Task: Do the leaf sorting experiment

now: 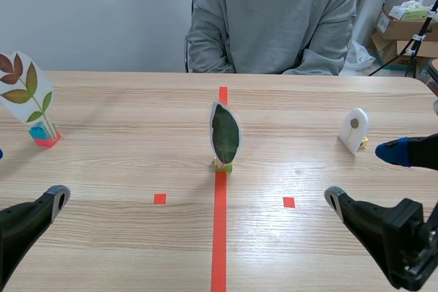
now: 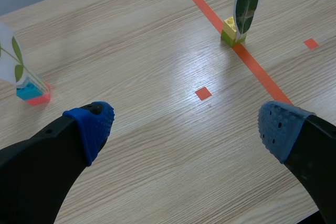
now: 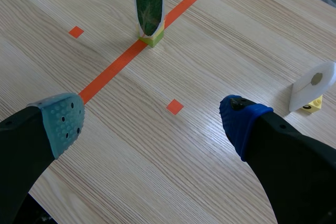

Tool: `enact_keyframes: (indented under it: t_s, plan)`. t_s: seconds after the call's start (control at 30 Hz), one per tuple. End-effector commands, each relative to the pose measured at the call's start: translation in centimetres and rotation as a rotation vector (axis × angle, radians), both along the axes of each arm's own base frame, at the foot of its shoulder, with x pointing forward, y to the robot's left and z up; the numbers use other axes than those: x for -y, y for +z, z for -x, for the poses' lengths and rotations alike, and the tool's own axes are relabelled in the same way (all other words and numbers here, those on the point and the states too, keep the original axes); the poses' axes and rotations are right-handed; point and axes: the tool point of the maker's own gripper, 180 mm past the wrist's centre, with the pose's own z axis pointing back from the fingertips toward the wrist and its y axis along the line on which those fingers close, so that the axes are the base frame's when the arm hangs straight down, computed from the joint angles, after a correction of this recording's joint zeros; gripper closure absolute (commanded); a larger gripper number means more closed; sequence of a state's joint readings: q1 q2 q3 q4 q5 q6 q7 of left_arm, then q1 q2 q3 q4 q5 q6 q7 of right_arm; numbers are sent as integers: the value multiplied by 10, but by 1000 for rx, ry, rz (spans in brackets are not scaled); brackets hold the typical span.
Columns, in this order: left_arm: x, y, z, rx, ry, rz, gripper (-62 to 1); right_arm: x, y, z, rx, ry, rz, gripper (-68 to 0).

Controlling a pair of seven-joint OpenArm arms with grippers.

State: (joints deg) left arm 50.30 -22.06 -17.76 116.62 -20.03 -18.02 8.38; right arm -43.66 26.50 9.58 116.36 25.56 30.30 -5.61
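Note:
A single dark green leaf card (image 1: 225, 133) stands upright on a yellow-green block on the red centre tape line; it also shows ahead of both grippers (image 2: 247, 1) (image 3: 149, 1). A card with a branch of several leaves (image 1: 24, 90) stands on a blue and red block (image 2: 31, 93) at the far left. A white card with a small round brown piece (image 1: 354, 128) stands on a yellow block (image 3: 314, 104) at the right. My left gripper (image 2: 186, 124) is open at the near left. My right gripper (image 3: 152, 116) is open at the near right. Neither holds anything.
A person in a grey sweatshirt (image 1: 274, 18) sits across the table with hands out of sight. Cardboard boxes (image 1: 404, 32) stand behind the table at the back right. Small orange-red squares (image 1: 159, 198) (image 1: 289, 202) mark the table on both sides of the centre line.

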Motion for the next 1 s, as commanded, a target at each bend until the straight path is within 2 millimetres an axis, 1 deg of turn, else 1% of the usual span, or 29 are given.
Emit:
enact_keyframes:
  t_s: [0.0, 0.87, 0.97]
  plan:
    - [3, 7, -2, 23, 3, 25, -587, 0, 5, -5, 23, 1, -13, -527]
    - [3, 7, -2, 23, 3, 25, -587, 0, 3, -4, 17, 1, -1, -527]
    - [3, 7, -2, 23, 3, 25, -587, 3, -2, -3, 4, 5, 37, -527]
